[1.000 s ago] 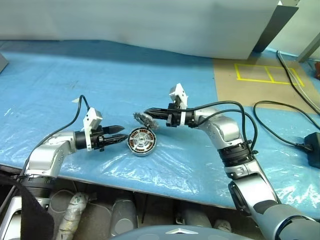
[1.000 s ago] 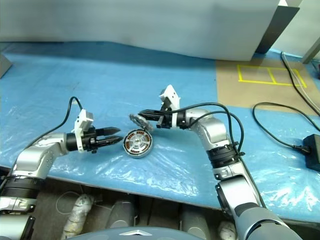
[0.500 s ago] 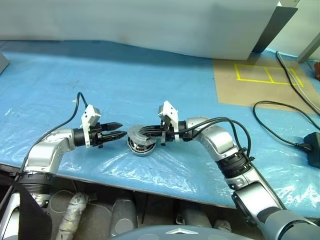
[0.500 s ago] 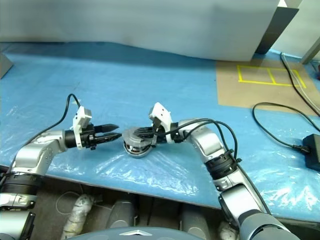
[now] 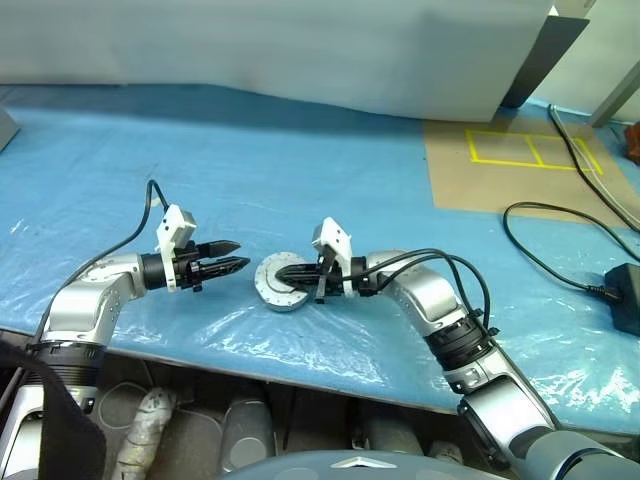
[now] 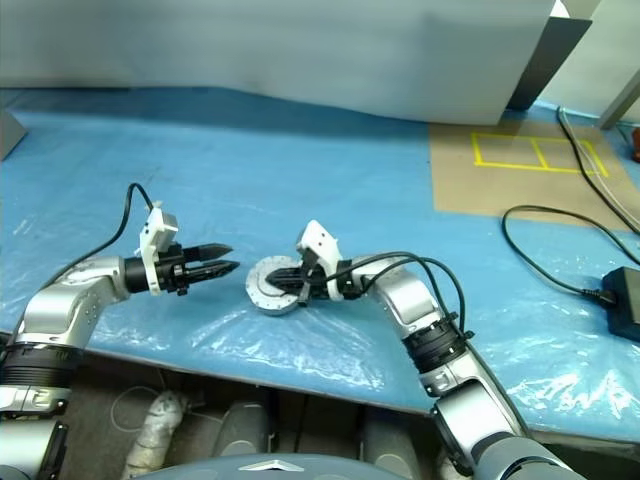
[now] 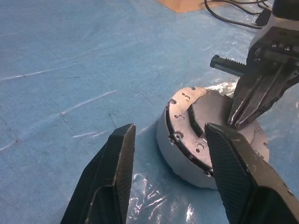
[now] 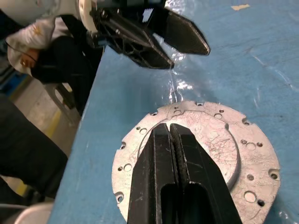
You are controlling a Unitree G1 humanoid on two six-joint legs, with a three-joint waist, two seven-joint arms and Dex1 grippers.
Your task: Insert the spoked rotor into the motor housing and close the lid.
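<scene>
The motor housing (image 5: 281, 303) is a short grey puck on the blue sheet, near the table's front edge. The lid (image 5: 270, 279), a flat silver disc with small holes, lies level on top of it (image 7: 212, 106). My right gripper (image 8: 169, 127) is shut, nothing between its fingers, with its tips resting on the lid's middle (image 5: 291, 271). My left gripper (image 5: 238, 266) hovers open just left of the housing, pointing at it; its fingers (image 7: 119, 158) stand apart from the housing's wall (image 7: 163, 140). The spoked rotor is hidden.
The table's front edge (image 5: 300, 372) runs close below the housing. A brown board with a yellow tape rectangle (image 5: 535, 150) lies at the back right. Black cables (image 5: 560, 250) and a black adapter (image 5: 628, 300) sit on the right.
My right gripper came down and leftwards with the tilted lid, which now lies flat on the housing, covering the copper windings. The left gripper stays put.
</scene>
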